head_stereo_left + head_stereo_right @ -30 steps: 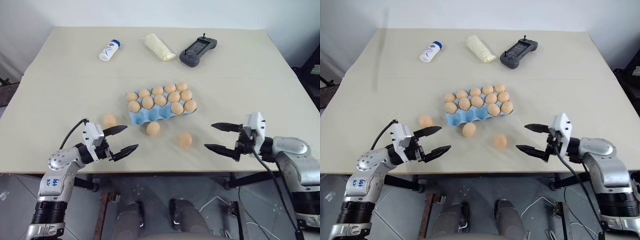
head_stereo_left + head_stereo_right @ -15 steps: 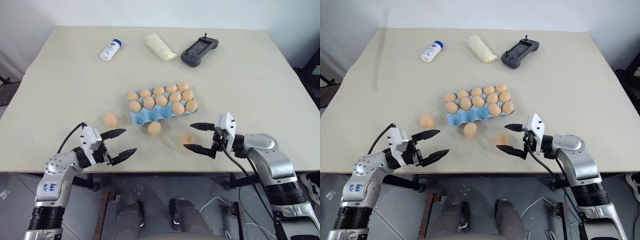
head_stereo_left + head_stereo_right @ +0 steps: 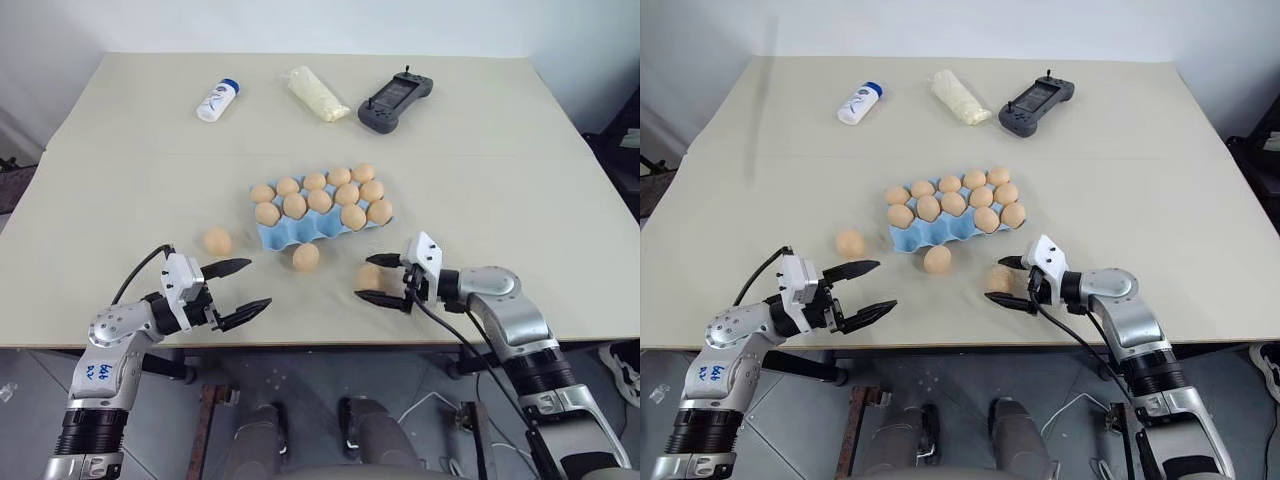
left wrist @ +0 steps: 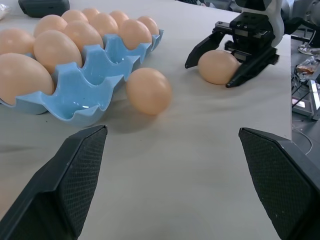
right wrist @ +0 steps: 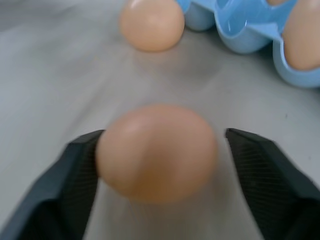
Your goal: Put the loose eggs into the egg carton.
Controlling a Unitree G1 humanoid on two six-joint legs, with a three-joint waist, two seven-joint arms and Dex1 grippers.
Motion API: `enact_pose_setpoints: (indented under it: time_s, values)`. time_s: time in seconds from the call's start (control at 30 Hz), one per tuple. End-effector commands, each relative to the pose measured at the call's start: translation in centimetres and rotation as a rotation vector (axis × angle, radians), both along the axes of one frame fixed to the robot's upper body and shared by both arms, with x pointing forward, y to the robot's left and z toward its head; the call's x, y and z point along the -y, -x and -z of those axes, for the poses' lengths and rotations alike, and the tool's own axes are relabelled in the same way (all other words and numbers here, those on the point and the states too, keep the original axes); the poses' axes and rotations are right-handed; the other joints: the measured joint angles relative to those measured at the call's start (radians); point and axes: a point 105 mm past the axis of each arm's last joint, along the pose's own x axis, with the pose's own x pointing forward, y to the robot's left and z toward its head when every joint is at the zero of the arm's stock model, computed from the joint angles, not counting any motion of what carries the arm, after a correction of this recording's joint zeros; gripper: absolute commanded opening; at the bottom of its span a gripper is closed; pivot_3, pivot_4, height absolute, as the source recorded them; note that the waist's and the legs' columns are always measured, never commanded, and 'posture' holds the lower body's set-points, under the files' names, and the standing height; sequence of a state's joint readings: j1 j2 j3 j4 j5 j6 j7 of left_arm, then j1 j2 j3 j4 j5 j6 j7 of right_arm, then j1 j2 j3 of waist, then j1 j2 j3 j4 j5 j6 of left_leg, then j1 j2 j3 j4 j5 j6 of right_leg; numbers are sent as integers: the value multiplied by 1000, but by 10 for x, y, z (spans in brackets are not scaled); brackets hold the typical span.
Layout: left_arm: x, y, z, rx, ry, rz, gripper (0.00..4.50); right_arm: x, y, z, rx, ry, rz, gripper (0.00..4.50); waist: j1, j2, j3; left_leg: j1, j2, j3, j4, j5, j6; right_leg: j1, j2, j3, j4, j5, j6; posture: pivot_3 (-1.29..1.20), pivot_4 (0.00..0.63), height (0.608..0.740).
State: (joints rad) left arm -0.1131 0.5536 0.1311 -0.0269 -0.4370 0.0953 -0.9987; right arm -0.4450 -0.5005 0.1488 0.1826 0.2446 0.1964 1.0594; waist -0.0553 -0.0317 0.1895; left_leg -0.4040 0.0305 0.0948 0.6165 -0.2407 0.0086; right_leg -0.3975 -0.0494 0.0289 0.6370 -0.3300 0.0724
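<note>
Three tan loose eggs (image 3: 305,257) lie on the table before the light blue egg carton (image 3: 300,234), its front row partly empty.

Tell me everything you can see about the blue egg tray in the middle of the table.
The egg carton is a light blue, lidless moulded tray, glossy like plastic, with rows of round cups. It lies flat on the beige table, turned at a slight angle to its edges. Ten tan eggs fill the two far rows; the near row holds two at its right end, and its other cups stand empty. A loose egg lies on the table just in front of that row. Neither gripper touches the tray.
</note>
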Motion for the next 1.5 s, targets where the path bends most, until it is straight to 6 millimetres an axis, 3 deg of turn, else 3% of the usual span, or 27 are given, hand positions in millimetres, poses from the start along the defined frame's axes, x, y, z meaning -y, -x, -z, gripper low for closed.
enact_pose_setpoints:
  time_s: [0.03, 0.17, 0.37, 0.6, 0.8, 1.0, 1.33, 1.5]
  values:
    - [0, 0, -8, 41, -10, 9, 4500, 2, -3, -18, 51, -46, 9, 2546, 0, 0, 0, 0, 0, 0, 0, 0, 0, 0, 0, 0, 0, 0, 0, 0, 150, 740]
    - [-1, 1, -8, 43, -7, -1, 4500, 1, -7, -43, 110, -108, 22, 2376, -1, 0, 0, 0, 0, 0, 0, 0, 0, 0, 0, 0, 0, 0, 0, 0, 150, 740]
    - [-2, 1, -9, 48, -2, -11, 4500, -20, -34, -83, 220, -176, 83, 2347, -10, 0, 0, 1, 0, 0, 0, 1, -1, -1, 1, 0, 3, 0, 0, 0, 150, 740]
    - [0, -1, -11, 59, 6, -20, 4500, -58, -62, -84, 239, -186, 125, 2347, -5, 0, 0, 0, 0, 0, 0, 1, -1, -2, 0, -1, 3, -1, -1, 0, 150, 740]
    - [-2, 1, -13, 67, 8, -35, 4500, -72, -73, -83, 244, -179, 137, 2347, -5, 0, 0, -1, 0, 0, 0, 3, 2, -3, 0, -1, 3, -1, -1, 0, 150, 740]
    - [-3, 0, -13, 72, 9, -44, 4500, -76, -68, -81, 226, -157, 88, 4385, -7, 0, 0, -1, 0, 0, 0, 3, 1, -3, 0, -1, 4, -1, -1, 0, 150, 740]
    - [-3, -3, -15, 78, 15, -46, 4500, -69, -56, -97, 246, -170, 22, 4452, -9, 0, 0, -1, 0, 0, 0, 2, -1, -4, 0, -1, 6, -1, -1, 0, 150, 740]
    - [-8, -5, -16, 85, 14, -62, 4500, -47, -39, -102, 229, -171, -49, 4452, -4, 0, 0, -1, 0, 0, -1, 2, -1, -4, 0, -1, 5, -1, -1, 0, 150, 740]
